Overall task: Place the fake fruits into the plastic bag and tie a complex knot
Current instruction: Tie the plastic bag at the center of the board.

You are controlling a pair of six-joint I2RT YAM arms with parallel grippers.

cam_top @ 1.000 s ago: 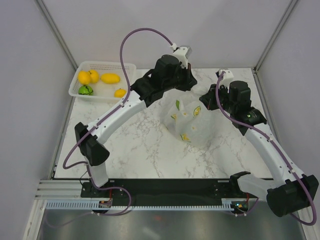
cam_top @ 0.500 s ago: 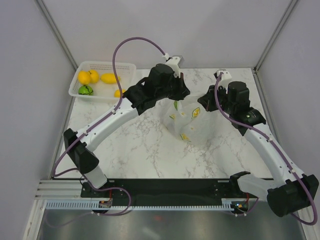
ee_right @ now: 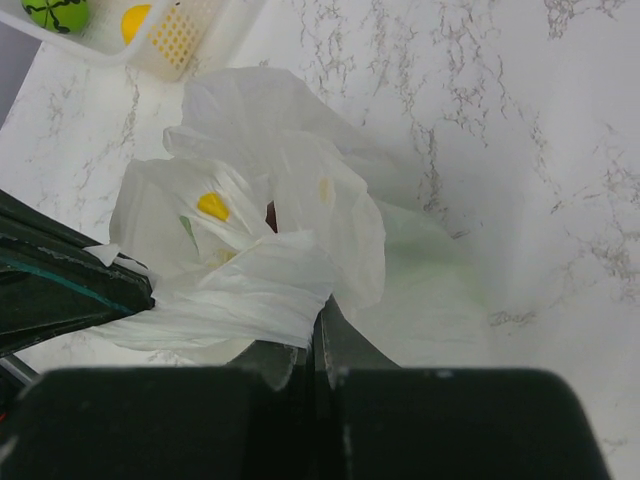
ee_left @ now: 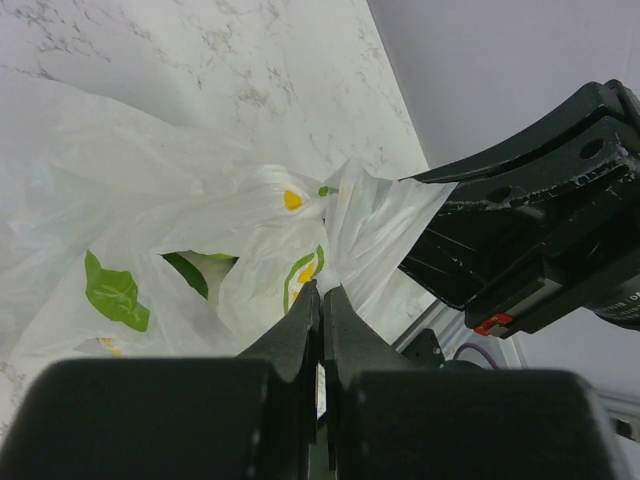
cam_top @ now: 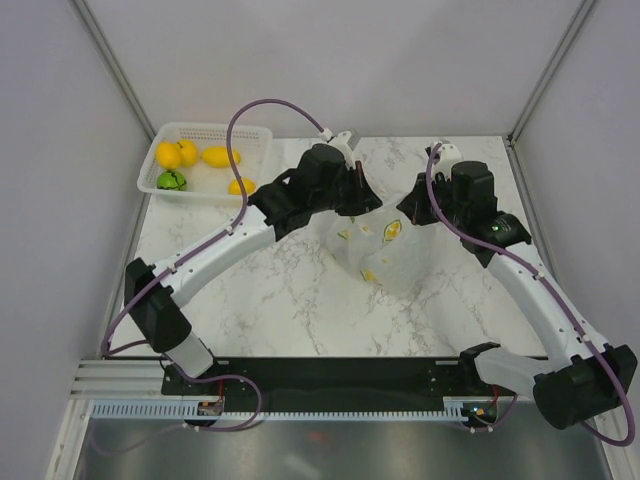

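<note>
plastic bag [cam_top: 388,256]: white, yellow-green print | basket [cam_top: 214,127]: white | table [cam_top: 290,292]: grey-veined marble

White marble-pattern table [cam_top: 280,295], grey veins. White perforated basket [cam_top: 215,127] at its far-left corner, hard by the left wall [cam_top: 50,220]. Plain grey walls on three sides. Black base plate [cam_top: 340,372] along the near edge.

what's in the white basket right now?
Four yellow fruits and one green fruit lie in the basket. The purple cable crosses its right end, hiding whatever lies beneath.
</note>
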